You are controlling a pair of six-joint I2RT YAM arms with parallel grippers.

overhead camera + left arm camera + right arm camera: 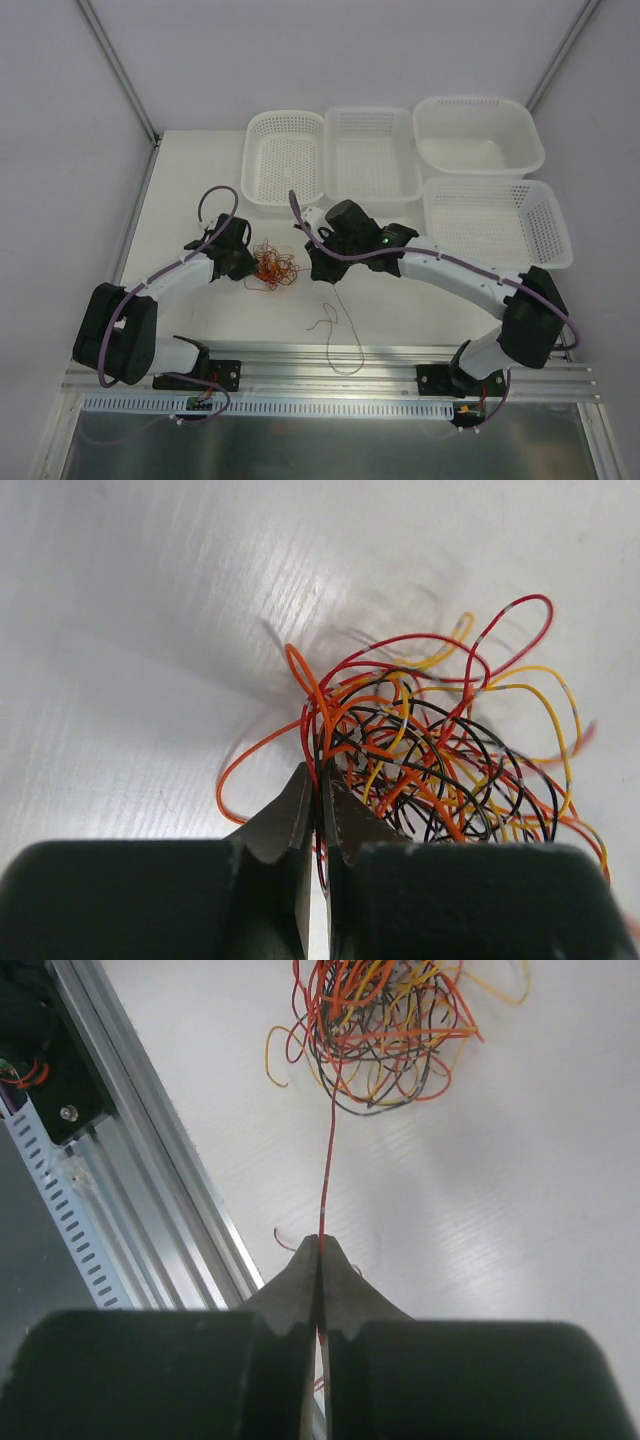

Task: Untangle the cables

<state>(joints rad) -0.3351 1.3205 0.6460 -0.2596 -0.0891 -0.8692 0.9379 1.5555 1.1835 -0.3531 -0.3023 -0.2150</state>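
Observation:
The cables point(274, 268) form one small knotted clump of orange, red, yellow and black wires between my two arms. My left gripper point(248, 268) sits at the clump's left side. In the left wrist view this gripper point(321, 780) is shut on a few red and black strands at the edge of the clump point(440, 750). My right gripper point(318, 268) is to the right of the clump. In its wrist view the gripper point(320, 1245) is shut on a single red wire point(328, 1170), which runs straight to the clump point(385, 1020). A thin loose tail point(343, 340) curls toward the front edge.
A row of white perforated baskets stands at the back: one left point(258, 160), one middle point(405, 170), one far right point(520, 140), and a fourth in front of it point(555, 235). An aluminium rail point(330, 365) runs along the near edge, also seen as the rail point(150, 1180).

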